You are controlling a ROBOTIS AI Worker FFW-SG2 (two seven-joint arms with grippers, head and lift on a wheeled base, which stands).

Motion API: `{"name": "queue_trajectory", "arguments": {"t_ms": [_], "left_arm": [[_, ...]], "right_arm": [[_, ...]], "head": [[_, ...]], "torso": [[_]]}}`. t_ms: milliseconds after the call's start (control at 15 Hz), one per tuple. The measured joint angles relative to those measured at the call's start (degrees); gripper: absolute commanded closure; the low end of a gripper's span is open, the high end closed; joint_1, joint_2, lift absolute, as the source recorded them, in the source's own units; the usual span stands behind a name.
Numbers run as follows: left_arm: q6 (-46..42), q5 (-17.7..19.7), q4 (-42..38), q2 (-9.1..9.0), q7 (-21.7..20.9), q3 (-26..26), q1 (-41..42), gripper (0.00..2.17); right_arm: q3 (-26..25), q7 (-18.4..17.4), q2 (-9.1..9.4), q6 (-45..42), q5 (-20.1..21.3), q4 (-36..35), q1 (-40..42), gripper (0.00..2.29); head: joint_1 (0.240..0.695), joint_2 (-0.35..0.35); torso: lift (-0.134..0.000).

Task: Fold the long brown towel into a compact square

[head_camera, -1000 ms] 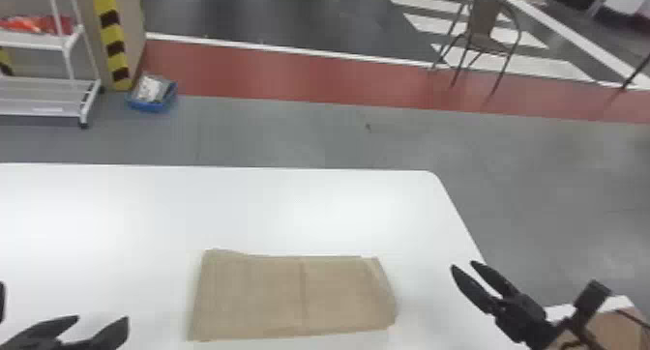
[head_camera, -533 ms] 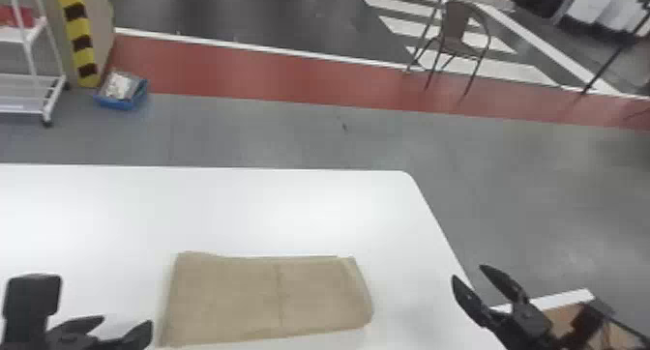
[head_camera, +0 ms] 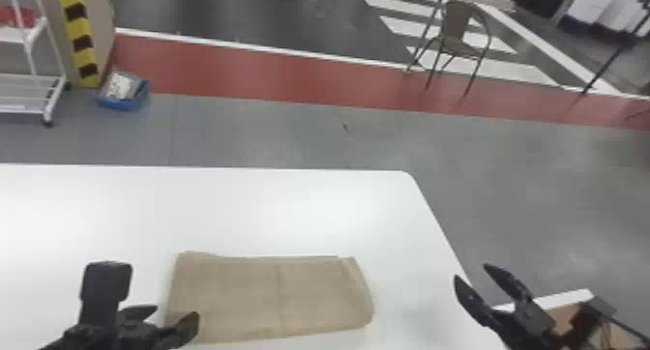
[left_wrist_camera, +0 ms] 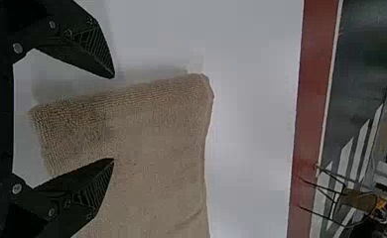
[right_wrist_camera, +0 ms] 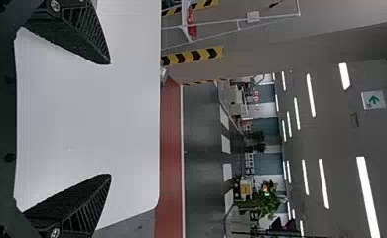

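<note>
Brown towel, near left hand, apart from right hand, both open, empty

In the head view, the left gripper hides the near left corner of the towel. The table is cut off at the left and bottom edges, and the white rack at the left. What lies in the blue bin is too small to tell, as is a dark speck on the floor. The right arm partly covers a brown surface. In the left wrist view, the towel runs past the bottom edge.
</note>
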Motion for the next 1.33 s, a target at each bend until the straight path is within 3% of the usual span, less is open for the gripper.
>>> {"name": "queue_trajectory", "arguments": {"t_ms": [133,467,1333], "left_arm": [[-0.08,-1.63,1.62,-0.46,0.65,-0.91,-1.20,0.35],[0.37,-3.70,3.69,-0.61,1.70,-1.45,-2.75,1.33],[8.11,-6.52,1.12,0.77,1.29,4.00,-2.24,1.33]], "right_arm": [[0.35,0.14,-0.01,-0.41,-0.17,-0.02,-0.03,0.07],[0.38,0.30,0.00,-1.13,-0.78,-0.12,0.13,0.07],[1.96,0.21,0.25,-0.43,-1.17,-0.47,0.04,0.07]], "head": [[0.695,-0.350],[0.695,-0.350],[0.695,-0.350]], "torso": [[0.000],[0.000],[0.000]]}}
